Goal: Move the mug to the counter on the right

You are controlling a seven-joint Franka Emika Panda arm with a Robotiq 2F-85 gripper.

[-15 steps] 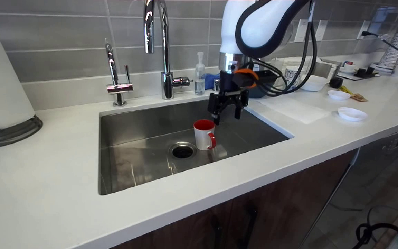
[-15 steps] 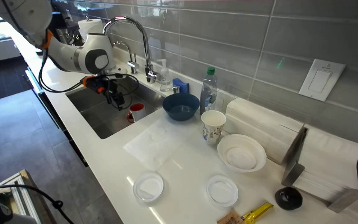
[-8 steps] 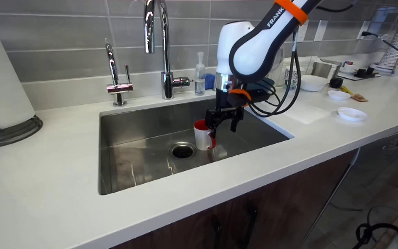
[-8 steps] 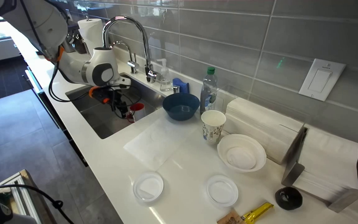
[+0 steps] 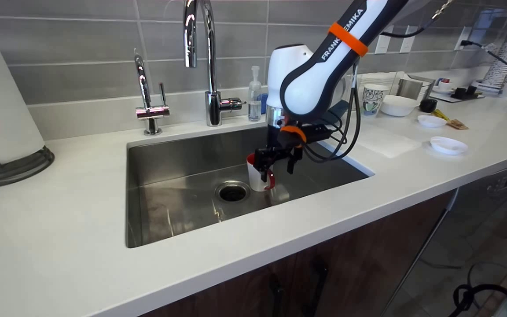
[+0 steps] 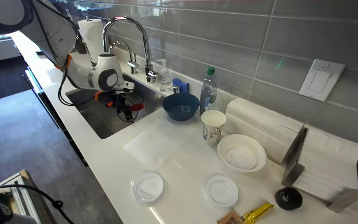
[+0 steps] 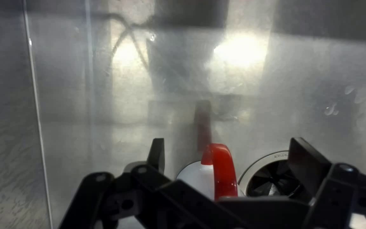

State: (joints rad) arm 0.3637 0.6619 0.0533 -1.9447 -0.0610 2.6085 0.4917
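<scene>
Here the arm point(image 5: 308, 92) points down near the mug point(image 5: 255, 181), its gripper point(image 7: 227, 152) spread wide, gripping nothing and partly hiding the mug in both exterior views.

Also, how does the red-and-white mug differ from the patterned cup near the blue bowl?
The mug stands in the sink; the cup stands on the counter. The mug has a red handle, while the cup shows none. The mug is white outside and red inside; the cup has a dark pattern outside and a pale inside. Both stand upright, open end up.
</scene>
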